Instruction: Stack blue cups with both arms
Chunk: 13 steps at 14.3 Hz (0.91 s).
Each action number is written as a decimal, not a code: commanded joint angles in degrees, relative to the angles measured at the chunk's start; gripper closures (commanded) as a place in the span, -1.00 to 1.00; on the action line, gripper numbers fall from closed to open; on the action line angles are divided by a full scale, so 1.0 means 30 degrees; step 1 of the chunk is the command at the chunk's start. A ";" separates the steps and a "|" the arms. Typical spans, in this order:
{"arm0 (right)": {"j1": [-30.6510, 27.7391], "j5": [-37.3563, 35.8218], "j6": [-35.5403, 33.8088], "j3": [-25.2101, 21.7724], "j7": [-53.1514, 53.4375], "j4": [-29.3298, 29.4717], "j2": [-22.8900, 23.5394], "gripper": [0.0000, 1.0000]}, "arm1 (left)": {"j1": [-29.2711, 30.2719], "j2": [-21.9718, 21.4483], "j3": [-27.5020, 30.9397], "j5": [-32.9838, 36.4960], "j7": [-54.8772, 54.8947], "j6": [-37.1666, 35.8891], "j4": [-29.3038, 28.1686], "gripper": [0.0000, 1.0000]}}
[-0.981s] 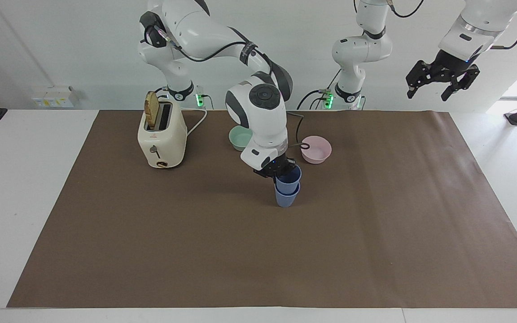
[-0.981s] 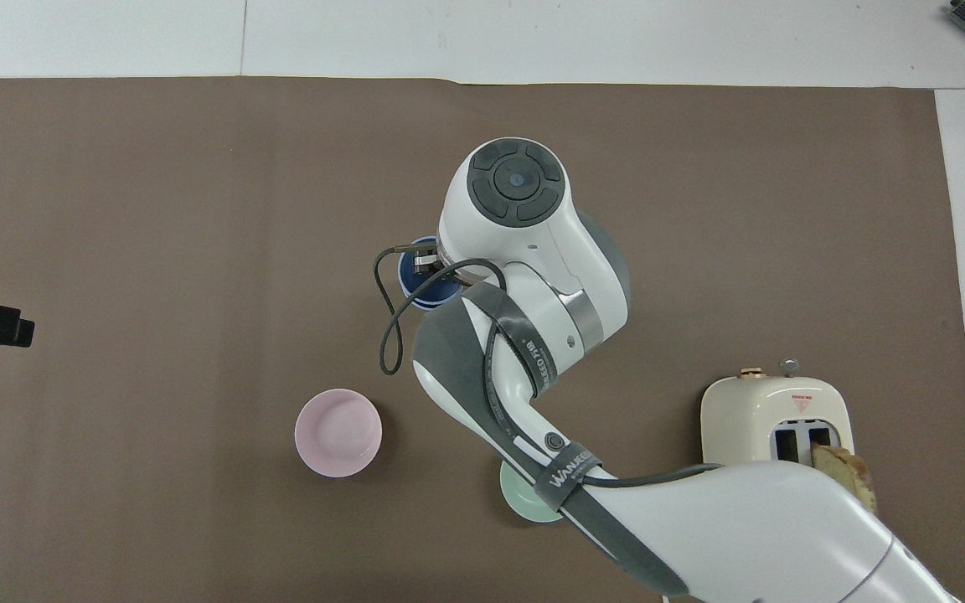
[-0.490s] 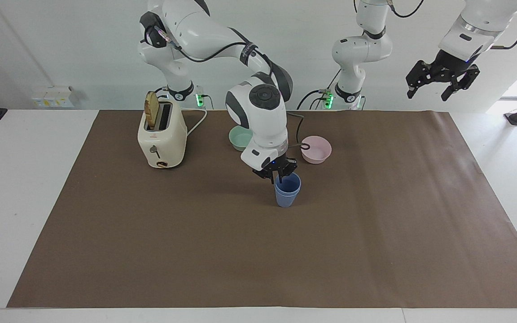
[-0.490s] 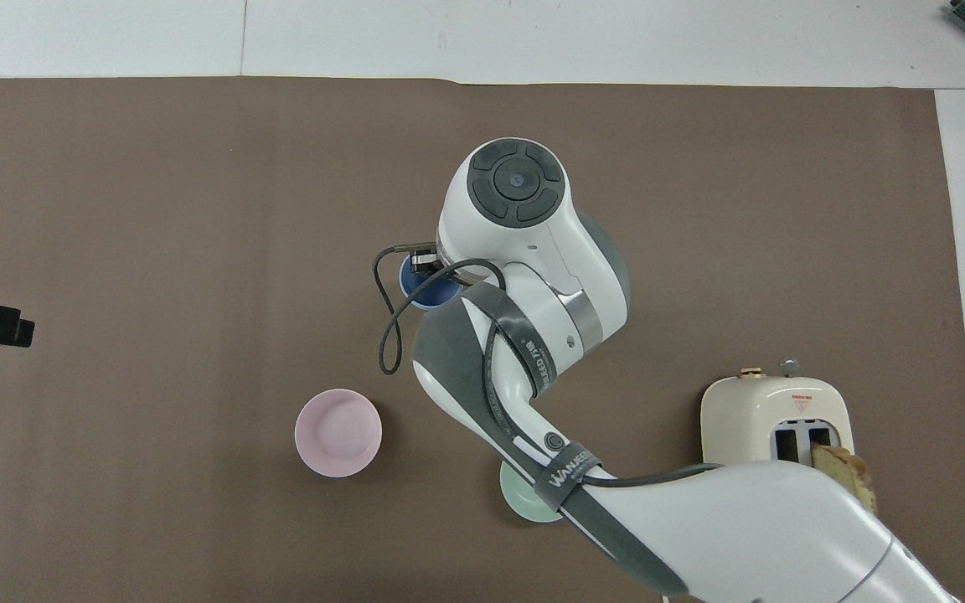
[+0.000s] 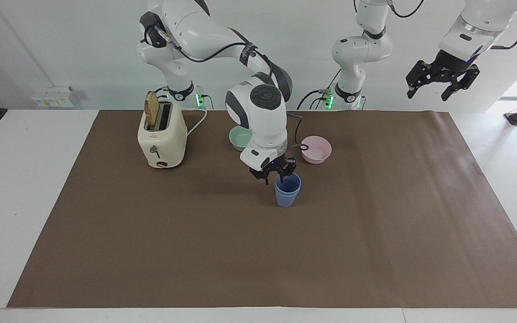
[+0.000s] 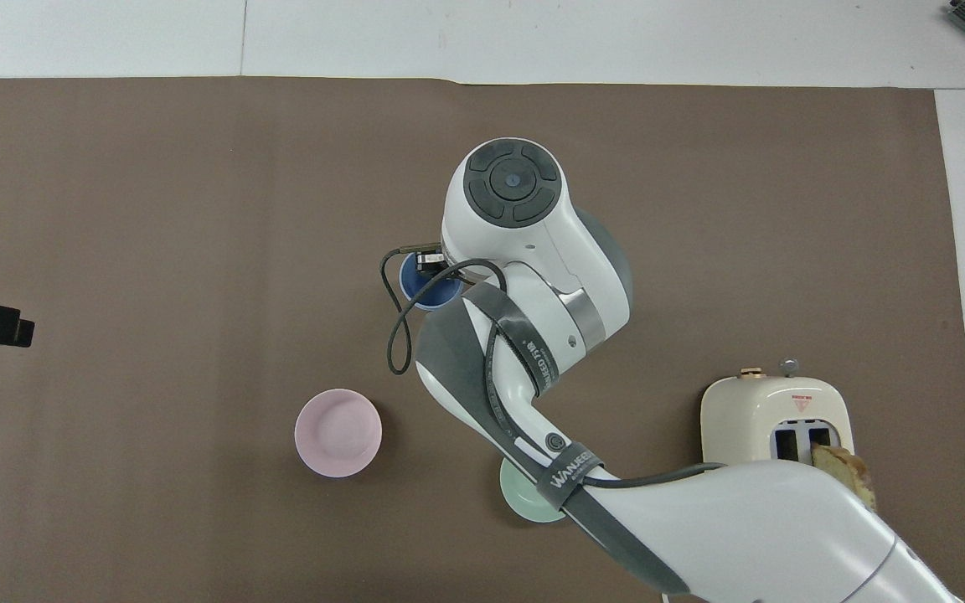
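Since a second ago the upper blue cup has dropped fully into the lower one, and the right claw point(image 5: 273, 172) has let go: its fingers now stand apart, clear of the rim, where before they were clamped on the raised cup. The blue cups point(image 5: 287, 190) now stand nested as one upright stack on the brown-covered bench point(image 5: 375, 224), directly below and just off the tip of the right claw. In the overhead view the stack point(image 6: 427, 290) shows only as a blue rim, partly covered by the right arm's wrist.

A pink bowl point(image 5: 316, 149) sits near the right claw, toward the left arm's end of the bench and nearer to the robots than the cups. A green bowl point(image 5: 239, 137) sits nearer to the robots as well, largely hidden by the right arm's wrist. A cream toaster point(image 5: 161, 140) with a slice of toast in one slot stands well apart from the claw, toward the right arm's end.

The left claw point(image 5: 441, 81) waits high in the air past the left arm's end of the brown cover, fingers spread, holding nothing.
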 commanded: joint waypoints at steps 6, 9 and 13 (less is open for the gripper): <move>-0.2664 -0.0359 -0.4456 0.0197 -0.2803 0.0104 -0.3322 -1.00 | 0.0332 -0.0023 -0.0155 -0.0135 0.0146 -0.0338 0.0166 -1.00; -0.4303 -0.0302 -0.5925 0.0109 -0.4415 0.0075 -0.4873 -1.00 | 0.0332 -0.0023 -0.0155 -0.0135 0.0146 -0.0338 0.0166 -1.00; -0.6297 -0.0155 -0.7155 0.0109 -0.6206 -0.0013 -0.6691 -1.00 | 0.0332 -0.0023 -0.0155 -0.0135 0.0146 -0.0338 0.0166 -1.00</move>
